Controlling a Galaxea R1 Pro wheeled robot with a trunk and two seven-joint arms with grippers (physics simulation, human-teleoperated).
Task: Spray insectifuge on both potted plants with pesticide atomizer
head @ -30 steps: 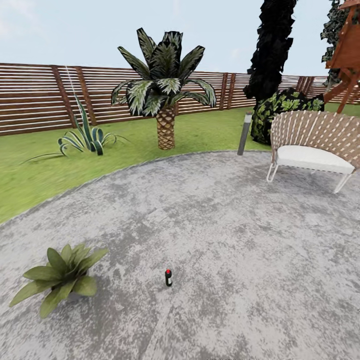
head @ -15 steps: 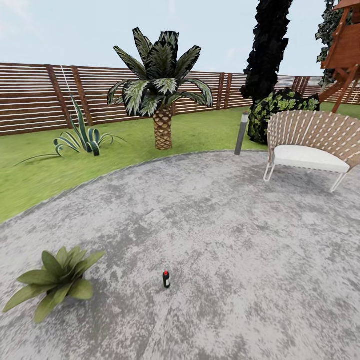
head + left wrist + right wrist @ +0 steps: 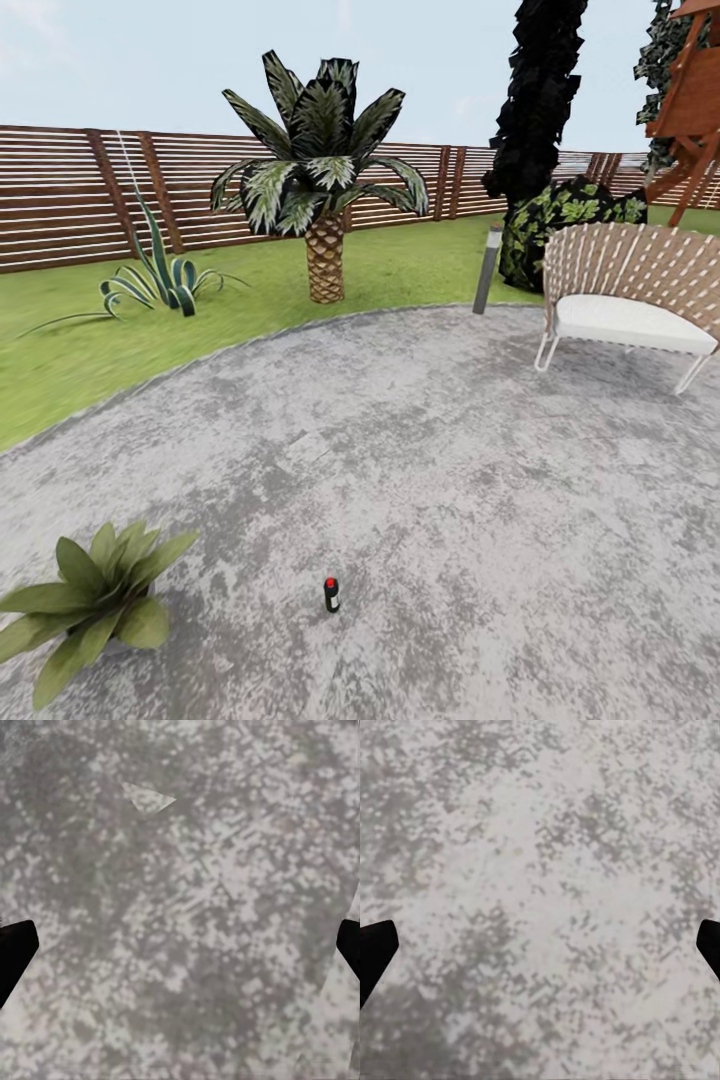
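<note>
The pesticide atomizer (image 3: 331, 594) stands upright on the grey paved patio (image 3: 430, 470) in the head view, low and a little left of centre; it looks like a small dark bottle with a red top. One potted plant (image 3: 90, 600), a rosette of broad green leaves, sits on the paving to its left at the bottom left corner. In the left wrist view my left gripper (image 3: 180, 945) is open over bare paving, black fingertips (image 3: 15, 954) at the picture's edges. My right gripper (image 3: 540, 945) is likewise open above mottled paving.
Beyond the patio lies lawn with a scaly-trunked palm (image 3: 325, 190) and a striped agave clump (image 3: 155, 275). A grey bollard lamp (image 3: 487, 268) and a woven chair (image 3: 630, 295) stand at the patio's far right. A brown slatted fence (image 3: 60, 195) closes the back.
The whole head view has shifted: the atomizer and the potted plant now sit lower and closer in the picture, so the camera has moved forward. The things themselves have not moved.
</note>
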